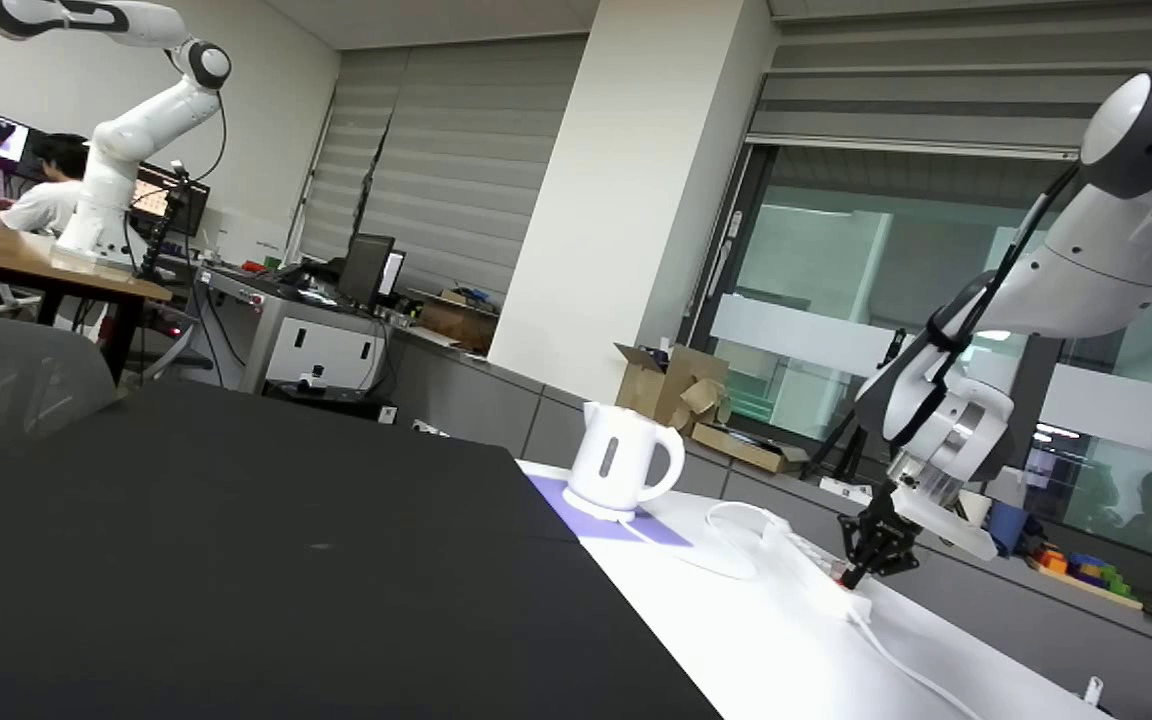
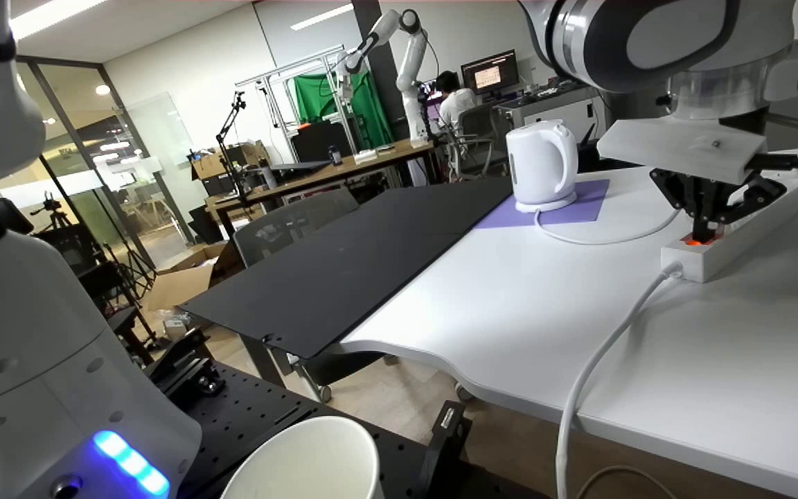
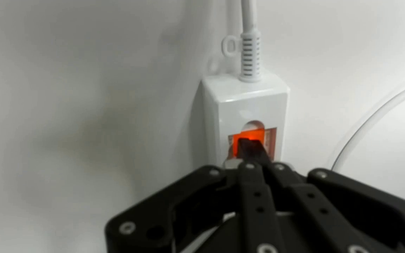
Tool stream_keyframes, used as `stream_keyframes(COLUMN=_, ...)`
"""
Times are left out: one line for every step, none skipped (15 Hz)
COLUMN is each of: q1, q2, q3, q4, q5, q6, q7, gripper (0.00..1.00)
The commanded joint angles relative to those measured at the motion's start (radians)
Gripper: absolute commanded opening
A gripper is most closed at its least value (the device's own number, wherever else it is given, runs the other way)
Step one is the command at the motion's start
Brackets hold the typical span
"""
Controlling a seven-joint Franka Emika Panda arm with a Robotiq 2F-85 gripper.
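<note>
White plastic power strip (image 2: 752, 233) near the edge of the table (image 2: 510, 326) facing the window (image 1: 826, 240); its cord (image 2: 564, 443) drops over another edge; gripper (image 3: 253, 149) clenched, jaws together, tips at the glowing orange switch (image 3: 254, 134), contact hard to judge; white kettle (image 2: 537, 166) upright on purple mat (image 2: 589, 201), by the table edge bordering the black panel (image 2: 371, 256).

– Light source?
– Ceiling lamps (image 2: 51, 15), in an exterior view; the white table (image 2: 475, 312) shines brightly.
– And the wrist view?
– Diffuse grey shadows; the switch (image 3: 253, 134) glows orange, the hand (image 3: 251, 144) slightly blurred.
</note>
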Motion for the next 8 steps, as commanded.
stream_keyframes(q1=0.027, q2=0.020, q3=-0.034, q4=0.052, q5=-0.037, q6=-0.050, q7=0.074, gripper=0.00)
stream_keyframes(q1=0.029, q2=0.026, q3=-0.037, q4=0.058, q5=-0.037, q6=-0.054, q7=0.079, gripper=0.00)
stream_keyframes(q1=0.033, q2=0.031, q3=-0.041, q4=0.060, q5=-0.037, q6=-0.055, q7=0.078, gripper=0.00)
stream_keyframes(q1=0.036, q2=0.037, q3=-0.044, q4=0.061, q5=-0.038, q6=-0.054, q7=0.077, gripper=0.00)
stream_keyframes(q1=0.042, q2=0.047, q3=-0.048, q4=0.057, q5=-0.042, q6=-0.049, q7=0.077, gripper=0.00)
stream_keyframes(q1=0.047, q2=0.050, q3=-0.049, q4=0.053, q5=-0.042, q6=-0.042, q7=0.077, gripper=0.00)
stream_keyframes(q1=0.046, q2=0.052, q3=-0.045, q4=0.046, q5=-0.039, q6=-0.037, q7=0.066, gripper=0.00)
stream_keyframes(q1=0.046, q2=0.052, q3=-0.041, q4=0.039, q5=-0.038, q6=-0.030, q7=0.057, gripper=0.00)
